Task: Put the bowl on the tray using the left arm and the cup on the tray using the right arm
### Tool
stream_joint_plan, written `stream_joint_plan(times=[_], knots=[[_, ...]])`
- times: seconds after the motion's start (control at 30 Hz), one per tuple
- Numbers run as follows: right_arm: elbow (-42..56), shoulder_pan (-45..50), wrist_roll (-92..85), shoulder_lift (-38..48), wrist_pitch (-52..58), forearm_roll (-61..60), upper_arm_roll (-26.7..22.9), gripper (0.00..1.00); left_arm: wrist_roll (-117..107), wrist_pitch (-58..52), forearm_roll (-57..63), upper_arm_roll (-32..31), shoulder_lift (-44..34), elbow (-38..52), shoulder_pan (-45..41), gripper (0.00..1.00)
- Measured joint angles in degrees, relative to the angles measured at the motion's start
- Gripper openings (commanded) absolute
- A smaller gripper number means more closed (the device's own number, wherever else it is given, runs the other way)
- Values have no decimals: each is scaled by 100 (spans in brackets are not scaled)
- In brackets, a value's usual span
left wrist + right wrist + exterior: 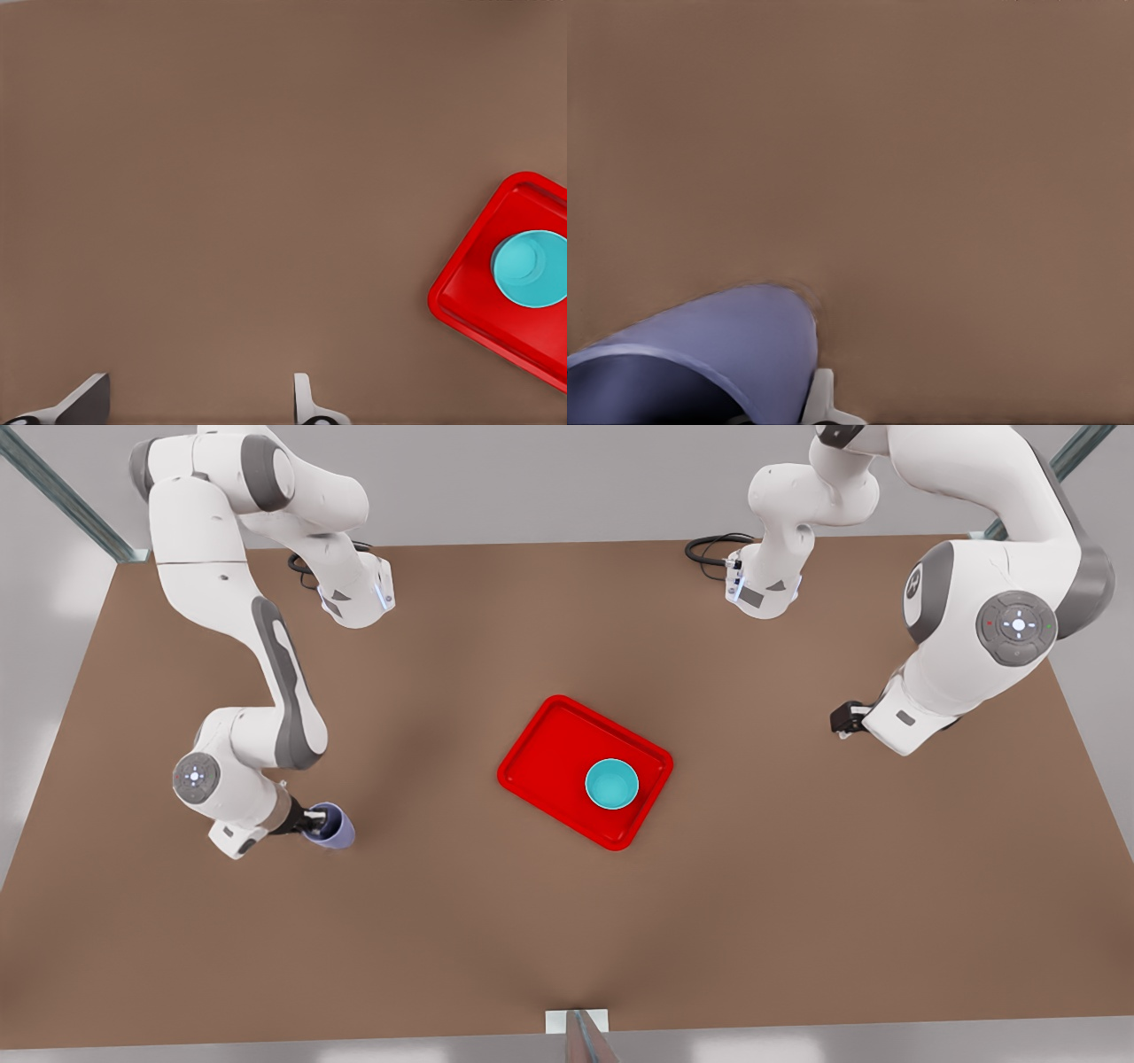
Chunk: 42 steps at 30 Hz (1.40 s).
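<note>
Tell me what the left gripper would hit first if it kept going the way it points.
Probably bare table: the left gripper, fingers apart and empty, faces brown surface, with the tray and bowl off to one side.

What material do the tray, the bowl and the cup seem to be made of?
The tray: probably plastic, uniform bright red with a slight sheen. The bowl: plain teal, smooth, perhaps plastic or glazed ceramic. The cup: matte lavender, likely plastic. As simulator renders, none is certain.
</note>
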<state>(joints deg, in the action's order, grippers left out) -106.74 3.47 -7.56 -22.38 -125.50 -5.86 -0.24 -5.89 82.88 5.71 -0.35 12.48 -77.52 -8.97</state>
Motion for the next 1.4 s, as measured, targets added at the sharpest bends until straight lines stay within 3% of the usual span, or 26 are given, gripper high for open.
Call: stream_joint_plan(times=[0.13,0.3,0.63,0.7,1.03,1.1,1.23,1.4], knots=[[40,89,27,270,93,132,620,21,0,0,5,18,9,0,9,100],[299,850,1268,44,-9,115,836,21,0,8,10,17,9,0,6,100],[962,2285,3428,-614,-27,121,952,21,-17,1,26,18,26,0,1,100],[897,2611,3794,-786,-446,246,964,21,-18,1,26,18,35,0,0,100],[525,3124,3985,-1095,-894,290,982,22,-185,0,19,17,44,0,5,100],[531,3125,4005,-1119,-884,310,982,40,-192,0,18,17,44,0,-1,100],[532,3125,4017,-1128,-888,323,981,62,-211,0,16,9,44,-5,1,100],[557,3093,4017,-1046,-806,306,981,64,-211,0,17,9,44,-8,0,100]])
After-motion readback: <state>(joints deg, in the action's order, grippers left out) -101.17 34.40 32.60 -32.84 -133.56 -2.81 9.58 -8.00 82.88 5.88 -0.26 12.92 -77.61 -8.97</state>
